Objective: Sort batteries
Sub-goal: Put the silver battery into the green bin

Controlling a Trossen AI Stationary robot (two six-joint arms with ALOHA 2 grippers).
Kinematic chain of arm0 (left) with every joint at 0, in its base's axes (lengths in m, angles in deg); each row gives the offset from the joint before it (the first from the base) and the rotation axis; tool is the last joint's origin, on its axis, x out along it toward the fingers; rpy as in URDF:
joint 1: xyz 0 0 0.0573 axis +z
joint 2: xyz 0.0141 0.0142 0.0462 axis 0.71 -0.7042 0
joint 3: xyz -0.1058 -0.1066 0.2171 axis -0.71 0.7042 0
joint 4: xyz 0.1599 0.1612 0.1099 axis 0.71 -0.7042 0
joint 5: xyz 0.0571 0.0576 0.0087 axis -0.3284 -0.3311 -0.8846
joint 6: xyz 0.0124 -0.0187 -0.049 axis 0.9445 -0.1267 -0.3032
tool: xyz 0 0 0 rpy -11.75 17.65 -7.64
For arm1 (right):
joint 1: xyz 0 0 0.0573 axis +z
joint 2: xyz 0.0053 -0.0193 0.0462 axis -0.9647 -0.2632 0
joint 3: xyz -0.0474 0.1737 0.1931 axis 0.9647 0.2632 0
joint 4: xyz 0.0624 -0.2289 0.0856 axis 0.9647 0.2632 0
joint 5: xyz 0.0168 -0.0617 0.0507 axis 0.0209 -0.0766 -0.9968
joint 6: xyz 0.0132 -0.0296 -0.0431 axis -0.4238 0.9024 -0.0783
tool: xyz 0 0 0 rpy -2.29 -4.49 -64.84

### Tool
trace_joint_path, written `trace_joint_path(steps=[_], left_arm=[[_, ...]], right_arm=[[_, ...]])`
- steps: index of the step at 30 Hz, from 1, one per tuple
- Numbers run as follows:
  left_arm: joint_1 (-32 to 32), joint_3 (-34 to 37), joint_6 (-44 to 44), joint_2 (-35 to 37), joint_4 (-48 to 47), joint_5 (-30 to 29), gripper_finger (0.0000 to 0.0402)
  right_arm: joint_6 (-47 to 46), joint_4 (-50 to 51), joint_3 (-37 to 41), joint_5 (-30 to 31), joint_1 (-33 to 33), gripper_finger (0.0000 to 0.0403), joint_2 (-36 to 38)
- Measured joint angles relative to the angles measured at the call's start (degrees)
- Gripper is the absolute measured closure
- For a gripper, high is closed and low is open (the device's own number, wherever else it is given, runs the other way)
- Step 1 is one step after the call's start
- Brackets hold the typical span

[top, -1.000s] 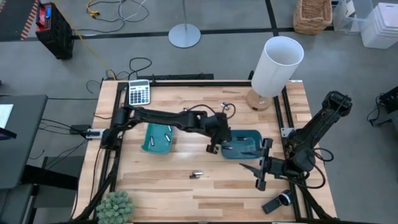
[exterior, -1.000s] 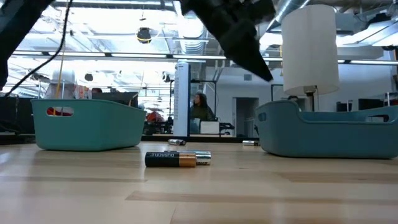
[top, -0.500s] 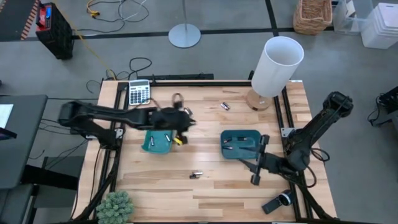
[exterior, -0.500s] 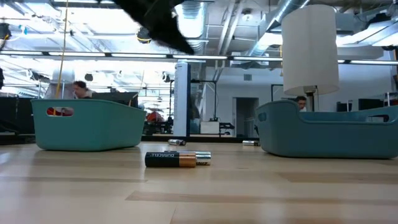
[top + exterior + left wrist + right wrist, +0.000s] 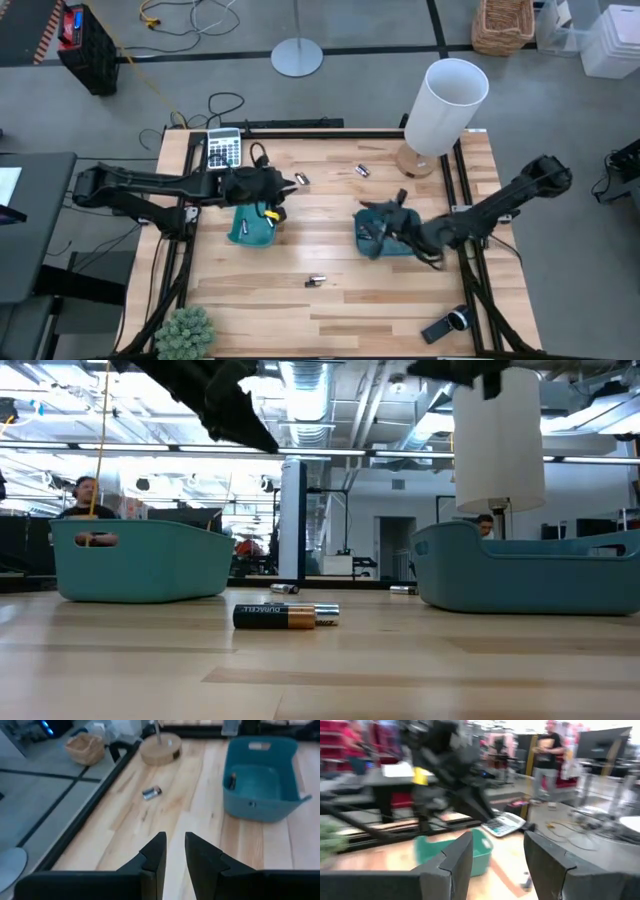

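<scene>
Two teal trays stand on the wooden table, the left tray (image 5: pixel 250 226) and the right tray (image 5: pixel 386 238). The left one holds silvery batteries (image 5: pixel 268 211); the right one holds several batteries. Loose batteries lie on the wood: a black-and-copper one (image 5: pixel 317 281) and a silvery one near the front, and two at the back (image 5: pixel 301 180) (image 5: pixel 362 171). My left gripper (image 5: pixel 175 837) hangs above the left tray's far edge, its fingers a narrow gap apart with nothing between. My right gripper (image 5: pixel 497 837) hovers over the right tray, open and empty.
A lamp with a white shade (image 5: pixel 445 100) stands at the far right, a grey calculator (image 5: pixel 223 148) at the far left corner. A plant (image 5: pixel 185 330) sits at the near left, a black-and-silver device (image 5: pixel 447 323) at the near right. People show in the room behind.
My left gripper has swung from above the right tray toward the table's left, and now hangs over the left tray's far edge. My right gripper has moved from the near right edge toward the far side and left, to above the right tray. The batteries on the wood lie as before.
</scene>
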Motion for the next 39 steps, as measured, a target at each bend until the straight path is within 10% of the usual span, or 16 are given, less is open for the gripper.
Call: trace_joint_path(steps=[9, 23, 39], left_arm=[[3.56, 0.0, 0.3, 2.39, -0.61, -0.14, 0.0334], [14.43, 6.82, 6.27, 3.16, 12.07, 9.5, 0.0335], [16.42, 17.11, 0.54, 11.5, 17.92, 14.87, 0.0335]], right_arm=[[-6.44, 19.73, -10.55, -11.27, -13.91, 0.0212, -5.38], [-6.22, 24.64, -23.69, -36.48, -36.99, 0.0212, -23.2], [-5.14, 46.81, -47.56, -44.89, -40.81, 0.0212, -45.11]])
